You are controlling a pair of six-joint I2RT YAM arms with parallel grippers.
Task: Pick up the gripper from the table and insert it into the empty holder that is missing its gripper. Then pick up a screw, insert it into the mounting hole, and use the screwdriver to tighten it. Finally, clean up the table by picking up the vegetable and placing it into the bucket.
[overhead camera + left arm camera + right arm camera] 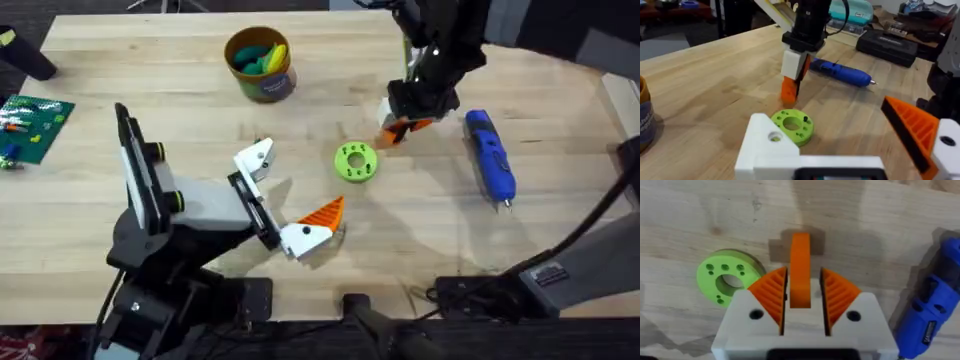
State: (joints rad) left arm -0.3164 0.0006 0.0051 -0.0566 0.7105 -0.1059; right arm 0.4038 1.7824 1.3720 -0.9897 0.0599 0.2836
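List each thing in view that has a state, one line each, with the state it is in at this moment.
Right end effector: closing on the gripper.
Gripper: not yet held, orange tip down near the table.
Left end effector: open, held sideways over the table.
Holder: bare, no tip fitted.
Screwdriver: lying flat, untouched.
Green disc: lying flat on the table.
Bucket: upright, vegetables inside.

Matt wooden table (180, 110), glossy plastic screwdriver (490, 155)
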